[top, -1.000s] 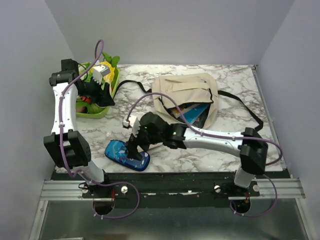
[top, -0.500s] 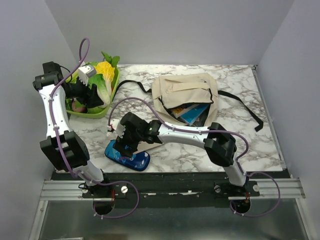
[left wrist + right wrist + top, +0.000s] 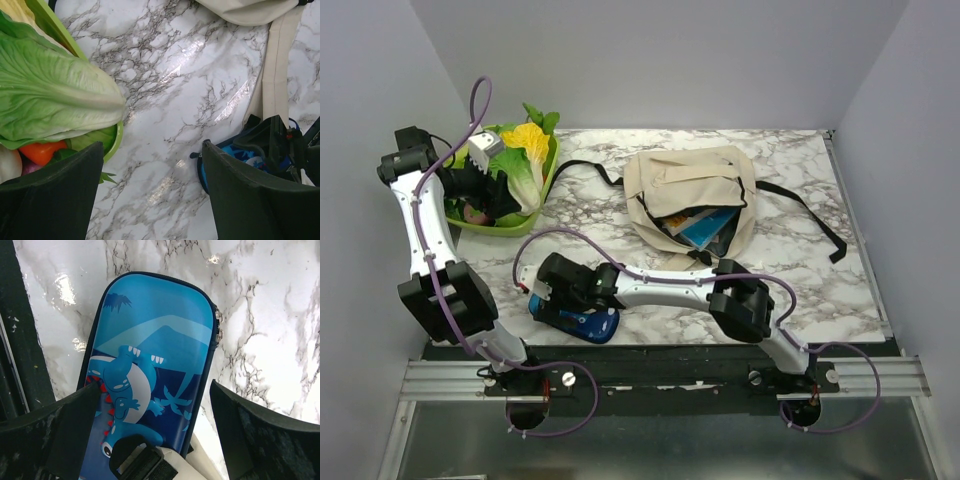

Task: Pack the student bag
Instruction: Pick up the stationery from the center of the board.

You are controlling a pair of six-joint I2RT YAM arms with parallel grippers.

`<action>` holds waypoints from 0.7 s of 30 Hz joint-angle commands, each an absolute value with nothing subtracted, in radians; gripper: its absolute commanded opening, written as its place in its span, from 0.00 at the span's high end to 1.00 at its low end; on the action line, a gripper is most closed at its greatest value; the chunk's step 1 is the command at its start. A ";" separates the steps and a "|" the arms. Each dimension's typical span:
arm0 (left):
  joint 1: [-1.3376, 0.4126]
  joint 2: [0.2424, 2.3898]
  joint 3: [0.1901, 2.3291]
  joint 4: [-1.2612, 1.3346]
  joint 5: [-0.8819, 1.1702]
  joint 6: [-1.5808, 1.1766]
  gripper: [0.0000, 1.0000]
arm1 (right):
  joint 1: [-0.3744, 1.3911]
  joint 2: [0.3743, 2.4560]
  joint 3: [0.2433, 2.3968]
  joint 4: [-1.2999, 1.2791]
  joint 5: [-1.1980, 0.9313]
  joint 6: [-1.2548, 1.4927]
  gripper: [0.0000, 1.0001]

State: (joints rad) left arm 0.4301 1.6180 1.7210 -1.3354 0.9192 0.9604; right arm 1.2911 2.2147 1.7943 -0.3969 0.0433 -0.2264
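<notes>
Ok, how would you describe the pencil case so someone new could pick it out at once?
Start at the marble table and go to its near edge, left of the beige bag. The pencil case lies flat there under the right gripper. Unlike the bag, it is small, blue and zipped, with a cartoon dinosaur.

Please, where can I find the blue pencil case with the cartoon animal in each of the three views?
Top external: the pencil case lies at the near edge of the table, left of the middle, partly under the right arm.
Left wrist: lower right; only a small blue part shows.
Right wrist: it fills the middle, picture side up.
Shared landmark: the marble table top around the case, seen in all three.
</notes>
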 commanded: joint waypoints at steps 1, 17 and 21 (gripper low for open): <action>0.428 1.634 1.744 -1.511 0.991 0.970 0.06 | 1.318 2.283 1.809 -0.437 0.150 -0.284 0.00; 0.311 1.559 1.617 -1.341 0.854 0.868 0.01 | 1.167 2.362 1.830 -0.479 0.308 -0.095 0.00; 0.304 1.557 1.638 -1.390 0.841 0.913 0.01 | 1.076 2.330 1.798 -0.469 0.293 -0.025 0.00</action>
State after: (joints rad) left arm 0.3099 1.5864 1.5993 -1.3319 0.8684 0.8555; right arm 1.2160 2.2814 1.8694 -0.3855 0.1596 -0.0788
